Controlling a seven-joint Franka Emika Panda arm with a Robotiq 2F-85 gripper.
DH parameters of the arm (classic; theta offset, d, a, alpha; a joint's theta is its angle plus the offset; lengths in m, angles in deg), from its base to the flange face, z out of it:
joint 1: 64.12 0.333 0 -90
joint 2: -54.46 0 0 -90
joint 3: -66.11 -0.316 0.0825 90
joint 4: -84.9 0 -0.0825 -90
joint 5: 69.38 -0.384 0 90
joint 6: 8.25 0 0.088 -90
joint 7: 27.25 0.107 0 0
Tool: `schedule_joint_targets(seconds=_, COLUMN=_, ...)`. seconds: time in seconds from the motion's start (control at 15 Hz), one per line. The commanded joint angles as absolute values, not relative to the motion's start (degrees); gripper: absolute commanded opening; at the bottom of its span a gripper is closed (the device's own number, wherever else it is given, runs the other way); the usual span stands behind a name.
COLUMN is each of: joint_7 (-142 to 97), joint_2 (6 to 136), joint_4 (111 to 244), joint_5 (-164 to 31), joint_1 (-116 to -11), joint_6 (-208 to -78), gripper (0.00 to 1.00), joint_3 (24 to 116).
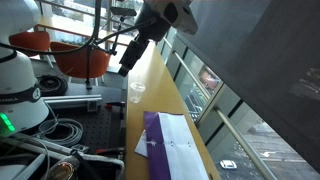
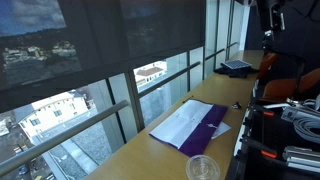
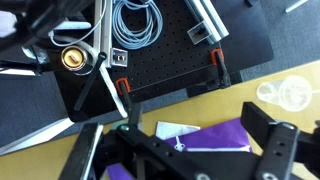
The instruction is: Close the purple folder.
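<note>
The purple folder (image 1: 153,135) lies open and flat on the wooden counter (image 1: 150,85). In both exterior views, white sheets (image 2: 180,124) cover one half and the bare purple cover (image 2: 212,127) shows beside them. My gripper (image 1: 128,60) hangs high above the counter, well away from the folder, with its fingers spread and nothing between them. In the wrist view the gripper (image 3: 192,128) looks down on the purple cover (image 3: 225,135) and a white sheet corner (image 3: 172,129) far below.
A clear plastic cup (image 2: 202,168) stands on the counter near the folder and also shows in the wrist view (image 3: 285,93). A dark flat object (image 2: 237,66) lies further along the counter. A black board with coiled cables (image 3: 135,25) adjoins the counter. Windows run along the counter's other side.
</note>
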State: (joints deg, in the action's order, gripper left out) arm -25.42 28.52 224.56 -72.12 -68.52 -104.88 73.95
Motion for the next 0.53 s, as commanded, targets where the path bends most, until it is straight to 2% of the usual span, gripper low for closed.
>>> schedule_joint_targets(seconds=0.0, joint_7=-25.73, joint_2=28.59, joint_4=224.44, joint_5=-72.39, joint_1=-69.39, joint_6=-104.80, gripper=1.00, joint_3=73.19)
schedule_joint_targets(seconds=0.27, joint_7=-33.01, joint_2=32.08, joint_4=224.31, joint_5=-72.81, joint_1=-70.12, joint_6=-109.82, gripper=1.00, joint_3=76.66)
schedule_joint_targets(seconds=0.47, joint_7=-41.76, joint_2=39.62, joint_4=222.55, joint_5=-73.82, joint_1=-71.31, joint_6=-117.16, gripper=1.00, joint_3=80.88)
